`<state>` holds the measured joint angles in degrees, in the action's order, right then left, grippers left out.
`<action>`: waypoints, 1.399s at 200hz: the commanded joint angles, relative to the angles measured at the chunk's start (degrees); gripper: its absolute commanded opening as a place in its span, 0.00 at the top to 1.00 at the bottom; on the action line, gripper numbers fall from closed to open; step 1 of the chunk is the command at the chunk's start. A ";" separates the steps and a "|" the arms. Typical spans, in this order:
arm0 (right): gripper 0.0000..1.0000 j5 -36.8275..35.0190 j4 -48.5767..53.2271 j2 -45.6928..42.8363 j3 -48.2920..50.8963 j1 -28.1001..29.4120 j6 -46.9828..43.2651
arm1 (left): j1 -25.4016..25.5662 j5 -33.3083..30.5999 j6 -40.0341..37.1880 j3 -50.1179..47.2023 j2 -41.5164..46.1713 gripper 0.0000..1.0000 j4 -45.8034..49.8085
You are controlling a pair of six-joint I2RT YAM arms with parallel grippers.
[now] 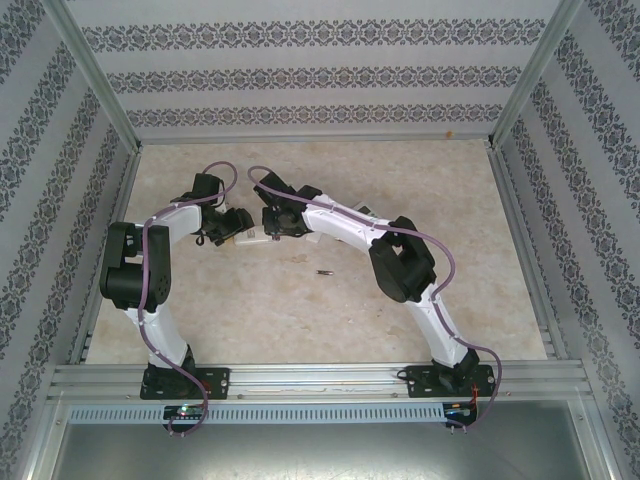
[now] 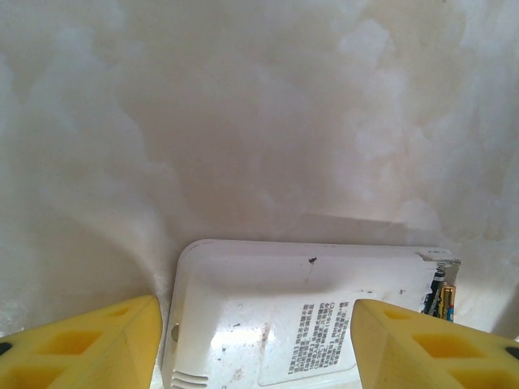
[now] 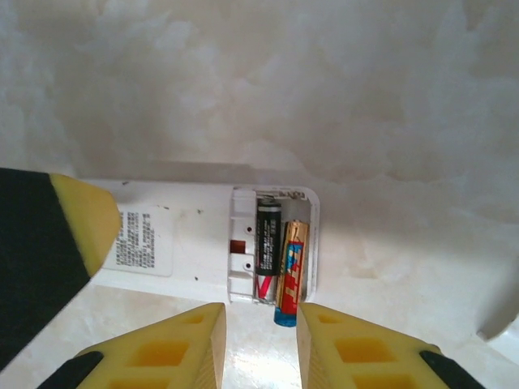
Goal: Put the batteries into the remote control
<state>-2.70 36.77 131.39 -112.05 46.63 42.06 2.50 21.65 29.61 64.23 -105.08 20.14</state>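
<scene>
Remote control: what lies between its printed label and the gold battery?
In the right wrist view, a black battery sits in the open compartment, between the label and the gold battery.

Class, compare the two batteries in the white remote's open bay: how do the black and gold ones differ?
The black battery shows red at its near end; the gold battery ends in blue. The black one lies within the bay; the gold one overhangs the white remote's edge. Both are slim cylinders, side by side.
</scene>
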 commanded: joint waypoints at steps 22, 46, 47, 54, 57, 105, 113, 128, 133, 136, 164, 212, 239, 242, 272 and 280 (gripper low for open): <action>0.72 1.18 2.20 3.56 -1.02 -0.24 0.56 | -0.13 0.02 -1.04 -0.02 1.34 0.36 0.02; 0.75 2.23 2.24 5.54 -2.01 -0.23 0.91 | -0.13 -0.06 -0.95 0.09 1.28 0.36 0.07; 0.75 2.29 2.25 5.63 -2.07 -0.23 0.96 | -0.13 -0.05 -0.95 0.05 1.28 0.36 0.07; 0.76 2.19 2.33 6.03 -2.20 -0.11 1.02 | -0.13 0.04 -0.90 0.03 1.28 0.36 0.06; 0.76 2.11 2.34 6.21 -2.26 -0.12 1.02 | -0.14 0.03 -0.95 0.07 1.28 0.36 0.07; 0.85 0.96 2.78 4.86 -1.27 -0.23 0.98 | -0.14 0.03 -0.76 0.37 1.28 0.36 0.16; 0.85 0.64 2.86 4.22 -1.02 -0.22 0.84 | -0.15 0.11 -0.67 0.37 1.30 0.36 0.07; 0.85 0.26 2.69 2.99 -0.41 -0.22 0.68 | -0.13 0.21 -0.61 0.47 1.28 0.36 0.07; 0.85 0.26 2.77 2.75 -0.41 -0.23 0.65 | -0.13 0.19 -0.55 0.57 1.33 0.36 0.07; 0.85 0.27 2.84 2.59 -0.42 -0.20 0.57 | -0.13 0.23 -0.56 0.57 1.36 0.36 0.08; 0.86 0.50 3.22 1.35 -0.63 -0.22 0.47 | -0.13 0.22 -0.69 0.56 1.37 0.36 0.18; 0.86 0.45 2.62 -1.13 -0.16 -0.21 0.48 | -0.13 0.33 -0.55 0.47 1.16 0.36 -0.16; 0.86 -1.19 1.82 0.13 -1.55 -0.29 0.20 | -0.13 0.33 -0.64 0.43 1.28 0.36 -0.12; 0.86 -1.58 1.81 0.43 -1.84 -0.31 0.13 | -0.17 0.32 -0.61 0.38 1.28 0.36 -0.12; 0.84 -2.19 2.25 4.37 -4.98 -0.40 0.12 | -0.13 0.14 -0.95 0.33 1.54 0.36 0.16; 0.83 -1.63 2.08 5.26 -5.46 -0.40 0.09 | -0.13 0.02 -1.04 0.24 1.54 0.36 0.18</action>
<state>-2.94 38.57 133.80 -114.69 46.61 42.63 2.50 21.65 29.61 64.25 -105.08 20.14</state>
